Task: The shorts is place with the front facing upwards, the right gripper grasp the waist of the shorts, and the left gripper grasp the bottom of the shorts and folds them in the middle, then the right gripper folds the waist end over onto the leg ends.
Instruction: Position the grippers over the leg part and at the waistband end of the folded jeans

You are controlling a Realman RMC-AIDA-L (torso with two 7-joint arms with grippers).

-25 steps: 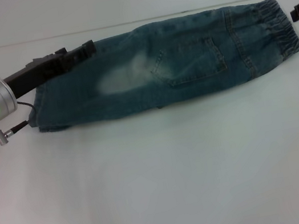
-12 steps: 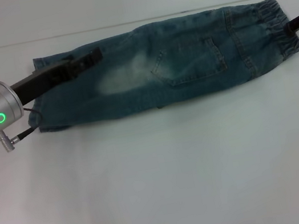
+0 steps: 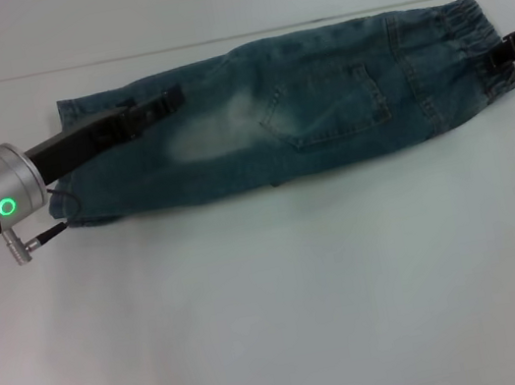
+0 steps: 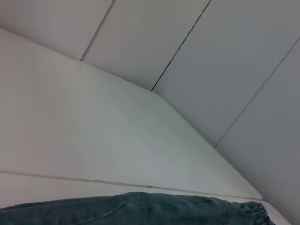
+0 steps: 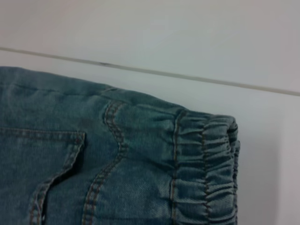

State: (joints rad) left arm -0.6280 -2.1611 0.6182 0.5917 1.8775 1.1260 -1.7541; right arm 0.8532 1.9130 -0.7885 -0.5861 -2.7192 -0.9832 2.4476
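Head view, left gripper (image 3: 171, 98) over shorts (image 3: 303, 110); right gripper (image 3: 504, 50) at waist (image 3: 477, 49)

Pale bench with folded denim shorts lying on it

The bench (image 3: 278, 308) is a plain whitish surface. The shorts (image 3: 322, 106) lie flat along its far side, folded lengthwise, with the gathered waist (image 3: 477, 49) toward the right and the leg ends (image 3: 78, 164) toward the left. A pale wall rises behind.

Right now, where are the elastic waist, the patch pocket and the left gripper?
elastic waist (image 5: 206, 164), right wrist view, on its gathers.
patch pocket (image 3: 327, 105), head view, pocket middle.
left gripper (image 3: 171, 99), head view, at its fingertips.
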